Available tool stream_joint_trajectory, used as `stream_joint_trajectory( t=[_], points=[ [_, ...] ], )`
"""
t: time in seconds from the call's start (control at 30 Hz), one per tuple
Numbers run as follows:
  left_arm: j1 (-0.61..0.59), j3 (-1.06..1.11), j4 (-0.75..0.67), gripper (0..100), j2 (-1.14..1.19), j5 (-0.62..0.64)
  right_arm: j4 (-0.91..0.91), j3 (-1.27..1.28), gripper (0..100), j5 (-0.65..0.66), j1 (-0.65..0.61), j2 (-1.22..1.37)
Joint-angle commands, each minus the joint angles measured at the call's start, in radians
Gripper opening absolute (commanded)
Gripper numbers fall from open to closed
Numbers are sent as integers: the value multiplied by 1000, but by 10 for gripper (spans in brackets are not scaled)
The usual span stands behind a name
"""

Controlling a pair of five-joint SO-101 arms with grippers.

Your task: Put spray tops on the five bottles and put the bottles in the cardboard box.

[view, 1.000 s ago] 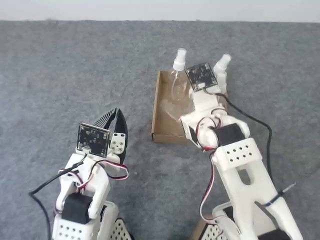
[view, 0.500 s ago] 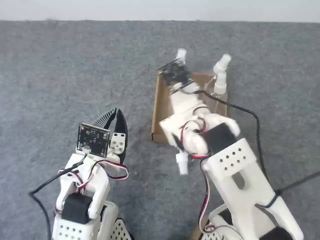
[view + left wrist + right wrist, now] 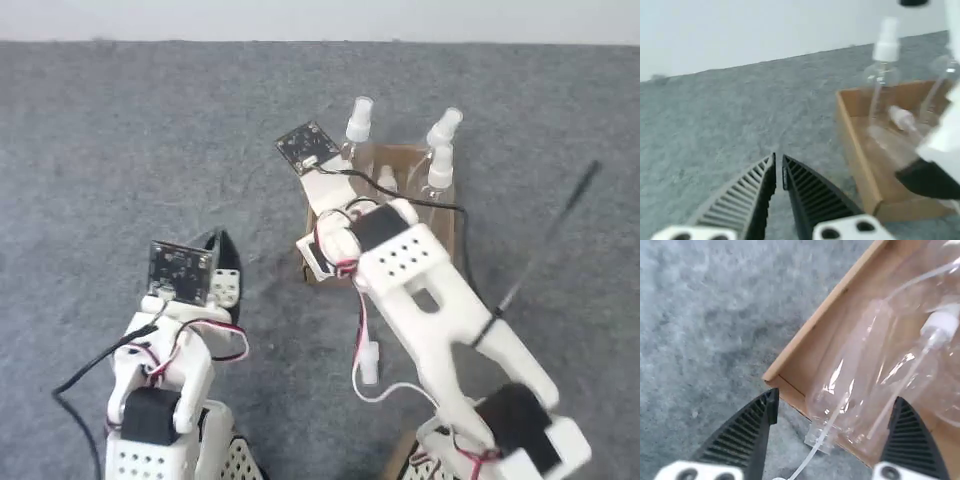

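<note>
A grey, carpet-like covering lay over your bench [image 3: 110,140], with a pale wall behind it. Your right tool [image 3: 835,397] was spread wide, and its ribbed black fingers [image 3: 747,430] gripped nothing and touched nothing. It hung over the near corner of the cardboard box [image 3: 812,322], and a clear plastic bottle [image 3: 855,365] showed below, between the fingers. That bottle lay tilted inside the box with its neck at the near wall, a thin dip tube visible through its glossy side. Your left tool [image 3: 779,159] was all but closed, with only a slim slit between its two ridged, pointed fingers. It held nothing and sat over bare bench, well apart from the box. From above, the box was a shallow, open brown tray. Several upright bottles [image 3: 879,87] stood at its far end, transparent and rounded, with white spray tops [image 3: 358,118] on them.
</note>
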Motion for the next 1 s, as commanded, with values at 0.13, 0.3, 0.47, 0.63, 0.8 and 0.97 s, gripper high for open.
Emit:
stream_joint_trajectory(
  t=[0.13,0.3,0.47,0.63,0.8,0.97],
  points=[
    [-37,47,-64,12,-6,-5,-13,-63,292,-5,22,53],
    [-38,48,-68,12,-6,-5,-24,-60,292,-12,22,93],
    [-41,48,-68,12,-6,-5,-104,-58,292,-12,24,160],
    [-41,48,-68,12,-6,-5,-125,-63,292,-12,27,186],
    [-41,48,-68,12,-6,-5,-120,-63,283,-12,27,185],
    [-41,50,-68,12,-6,-5,-124,-63,155,-11,27,185]
  ],
)
